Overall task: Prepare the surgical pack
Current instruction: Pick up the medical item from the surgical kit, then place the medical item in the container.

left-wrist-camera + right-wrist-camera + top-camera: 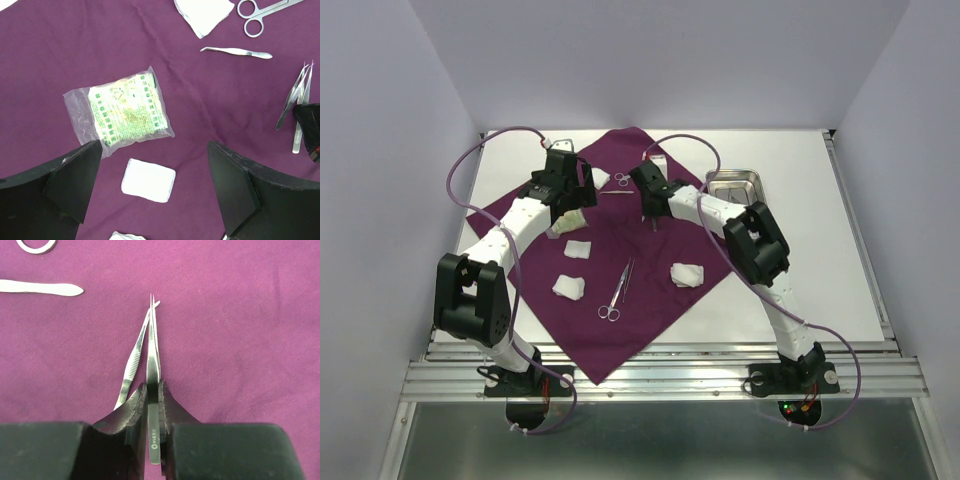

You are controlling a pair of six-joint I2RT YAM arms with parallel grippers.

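Observation:
The purple cloth wrap (650,290) lies spread on the table. The steel tray (735,185) stands off its back right corner. My right gripper (153,390) is shut on a pair of slim steel tweezers (153,350), tips pointing away just above the cloth. A second pair of tweezers (131,365) lies beside it on the left. My left gripper (155,167) hangs open over a white gauze pad (149,180), close to a plastic packet with green print (120,111). Long scissors (616,290) lie at the cloth's middle between gauze wads (567,287) (686,274).
Curved tweezers (237,51), small scissors (257,15) and another gauze wad (205,12) lie at the back of the cloth. Both arms reach over the cloth's far half, about a hand's width apart. White walls close in the table on the left, back and right.

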